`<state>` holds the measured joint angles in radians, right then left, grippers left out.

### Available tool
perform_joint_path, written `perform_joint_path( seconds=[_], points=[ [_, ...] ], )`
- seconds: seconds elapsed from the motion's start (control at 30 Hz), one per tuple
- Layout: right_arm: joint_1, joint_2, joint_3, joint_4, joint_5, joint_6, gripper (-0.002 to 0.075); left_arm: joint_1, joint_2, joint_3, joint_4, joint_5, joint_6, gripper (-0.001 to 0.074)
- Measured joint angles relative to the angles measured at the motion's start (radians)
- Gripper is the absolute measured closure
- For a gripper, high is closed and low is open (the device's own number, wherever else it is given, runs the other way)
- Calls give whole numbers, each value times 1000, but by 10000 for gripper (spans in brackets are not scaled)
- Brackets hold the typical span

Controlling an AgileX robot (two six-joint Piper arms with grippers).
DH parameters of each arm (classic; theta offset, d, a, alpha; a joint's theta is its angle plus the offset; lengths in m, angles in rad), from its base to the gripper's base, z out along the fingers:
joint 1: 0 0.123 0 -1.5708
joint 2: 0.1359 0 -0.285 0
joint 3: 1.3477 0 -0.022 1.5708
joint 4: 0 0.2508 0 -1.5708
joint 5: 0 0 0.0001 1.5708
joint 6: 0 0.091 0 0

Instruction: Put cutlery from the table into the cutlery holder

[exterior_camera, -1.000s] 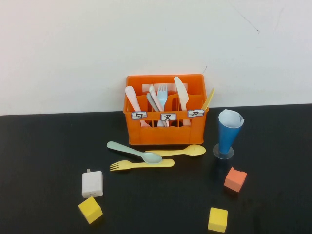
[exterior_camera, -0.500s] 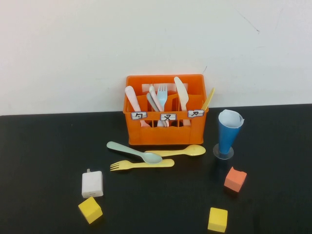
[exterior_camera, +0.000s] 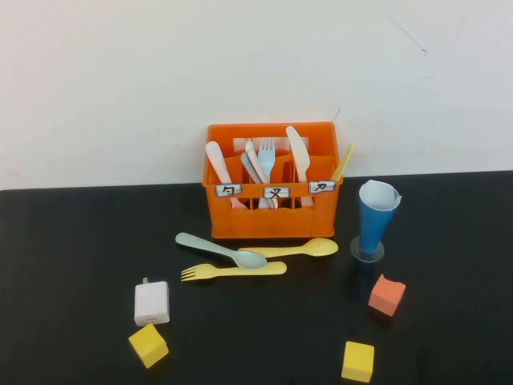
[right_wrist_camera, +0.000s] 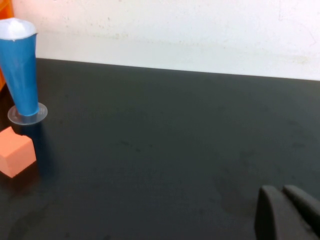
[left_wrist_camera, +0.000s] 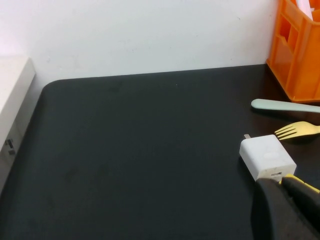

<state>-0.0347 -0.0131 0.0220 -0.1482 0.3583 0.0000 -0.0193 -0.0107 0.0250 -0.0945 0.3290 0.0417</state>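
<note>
The orange cutlery holder (exterior_camera: 272,212) stands at the back middle of the black table (exterior_camera: 72,257) and holds several pastel pieces. In front of it lie a pale green spoon (exterior_camera: 220,250), a yellow spoon (exterior_camera: 300,249) and a yellow fork (exterior_camera: 232,272). Neither arm shows in the high view. My left gripper (left_wrist_camera: 285,187) is shut and empty, high near the white charger block (left_wrist_camera: 266,157); the green spoon's handle (left_wrist_camera: 285,105), the fork's tines (left_wrist_camera: 295,130) and the holder's corner (left_wrist_camera: 297,50) show beyond. My right gripper (right_wrist_camera: 282,192) is shut and empty over bare table.
A blue cone cup (exterior_camera: 373,216) stands right of the holder, also in the right wrist view (right_wrist_camera: 20,75). An orange cube (exterior_camera: 387,295) and two yellow cubes (exterior_camera: 148,345) (exterior_camera: 357,361) sit near the front. A white wall runs behind the table.
</note>
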Motion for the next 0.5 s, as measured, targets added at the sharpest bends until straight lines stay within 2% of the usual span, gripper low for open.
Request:
perform_joint_path(
  seconds=[0.5],
  points=[
    [0,0,0,0,0,-8,729,0,0,0,0,1,0,736]
  ],
)
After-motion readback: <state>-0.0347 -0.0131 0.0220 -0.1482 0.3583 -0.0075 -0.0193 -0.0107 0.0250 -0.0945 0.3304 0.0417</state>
